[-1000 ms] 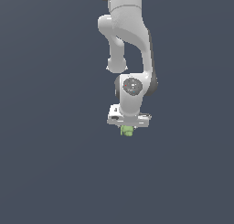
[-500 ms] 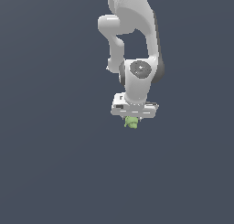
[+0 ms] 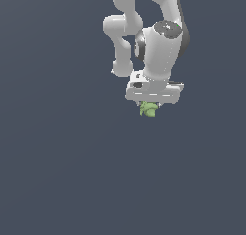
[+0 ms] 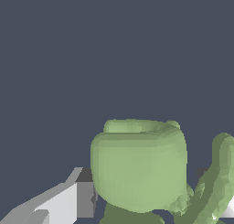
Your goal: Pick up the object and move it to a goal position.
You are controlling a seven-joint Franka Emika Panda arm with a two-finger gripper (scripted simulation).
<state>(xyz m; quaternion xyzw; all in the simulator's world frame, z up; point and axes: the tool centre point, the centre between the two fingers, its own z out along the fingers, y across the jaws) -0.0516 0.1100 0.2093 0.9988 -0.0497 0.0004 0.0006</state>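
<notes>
Exterior view: arm (image 3: 161, 52) reaches down from the top of frame, gripper (image 3: 150, 106) pointing down, white hand body set crosswise. The object (image 3: 148, 109), small, light green and lumpy, sits directly under the hand body, touching it, much narrower than the hand. Nothing else coloured anywhere around the gripper; background is one flat dark grey-blue field with no visible edge, shadow or surface line, so whether the object is clear of any support cannot be read from this view. Wrist view: object (image 4: 139, 166) fills the lower middle of the picture, very close to the camera, bulky rounded block with a thinner green limb off to one side. One finger (image 4: 68, 200) shows beside it, its dark pad facing the green body and apparently in contact; the other finger is mostly hidden behind the green limb, only a pale sliver showing. Judgement: the fingers are closed onto the object, grasping it between them, since it hangs right between the pads with nothing seen beneath it. Progress, as a judgement: the pick-up part looks done or nearly so. Left to do: carry to the goal. No goal marker shows in either view, so how far off the goal lies from the gripper cannot be told, nor whether the carry is near its end.
</notes>
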